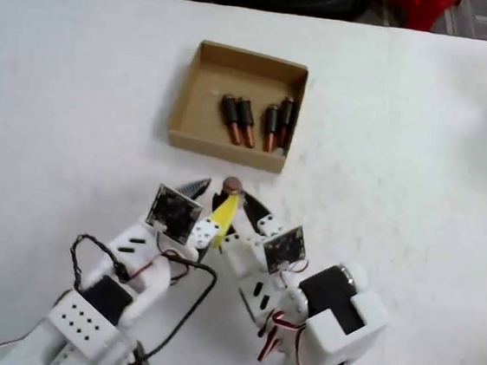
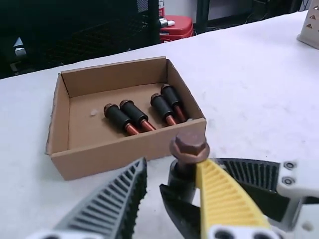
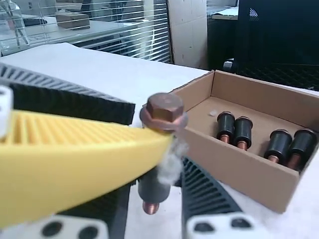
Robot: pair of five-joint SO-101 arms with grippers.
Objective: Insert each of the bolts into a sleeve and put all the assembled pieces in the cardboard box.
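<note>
Yellow finger (image 3: 75, 144) of the left gripper (image 1: 216, 190) lies against the upright sleeved bolt (image 3: 152, 185). Its grey finger (image 2: 119, 194) stands apart, so the jaws are spread. Whether the right gripper (image 1: 238, 205) clamps the piece cannot be told. Secure one firm hold before lifting. Just ahead, clear the cardboard box (image 1: 226, 148) wall; bare floor lies on the left gripper's side of the four finished pieces (image 1: 237, 121).

Both arms (image 1: 136, 254) are white with black motors (image 1: 328, 292) and loose cables (image 1: 206, 294) (one yellow ribbed finger (image 2: 219, 194)).

Brown cardboard box (image 1: 221, 149), copper bolts (image 1: 233, 185) in black sleeves (image 1: 230, 107), yellow ribbed gripper finger (image 1: 225, 213), white table (image 1: 62, 85).
</note>
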